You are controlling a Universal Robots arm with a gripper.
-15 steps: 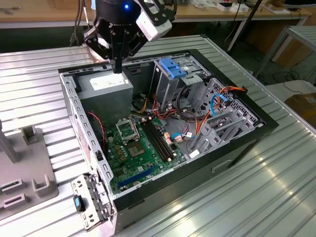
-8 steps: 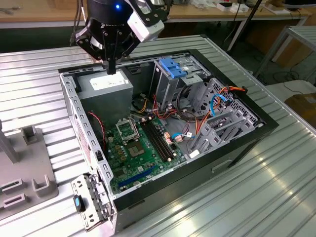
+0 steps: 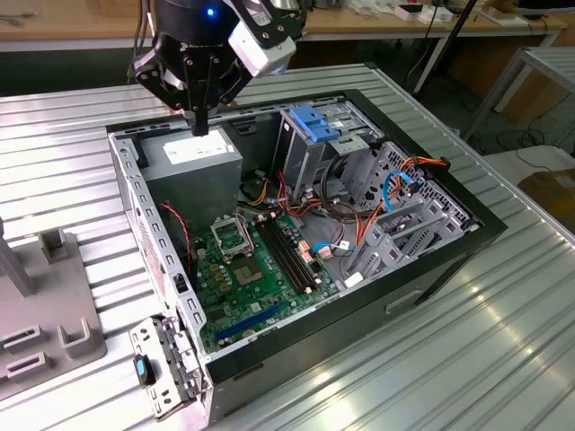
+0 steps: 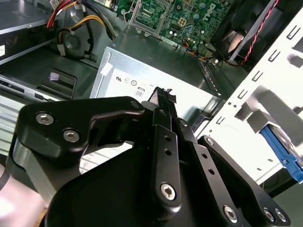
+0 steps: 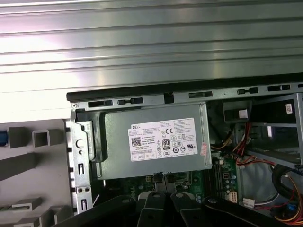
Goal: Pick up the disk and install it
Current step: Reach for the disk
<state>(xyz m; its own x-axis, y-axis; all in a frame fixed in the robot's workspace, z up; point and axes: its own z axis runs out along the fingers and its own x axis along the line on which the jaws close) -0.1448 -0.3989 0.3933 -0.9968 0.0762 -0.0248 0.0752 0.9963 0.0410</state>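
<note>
My gripper [image 3: 199, 124] hangs shut and holds nothing, just above the grey power supply box [image 3: 193, 154] in the back corner of the open computer case [image 3: 395, 296]. In both wrist views its black fingers [image 4: 164, 124] press together over that box's white label [image 5: 163, 143]. A strip of bright blue rail, apparently the disk [image 4: 283, 153], shows at the picture's edge outside the case, past the white perforated case wall [image 4: 265, 80]. It stands by the grey stand [image 5: 28, 161], well apart from the gripper. Most of the disk is cut off.
Inside the case lie the green motherboard [image 3: 252, 269], red and orange cables [image 3: 359, 229] and a metal drive cage [image 3: 310, 162] topped by a ribbed blue latch piece [image 3: 314, 124]. The case rests on a ribbed metal table [image 3: 467, 359]. The grey stand [image 3: 45, 314] sits at the exterior view's left.
</note>
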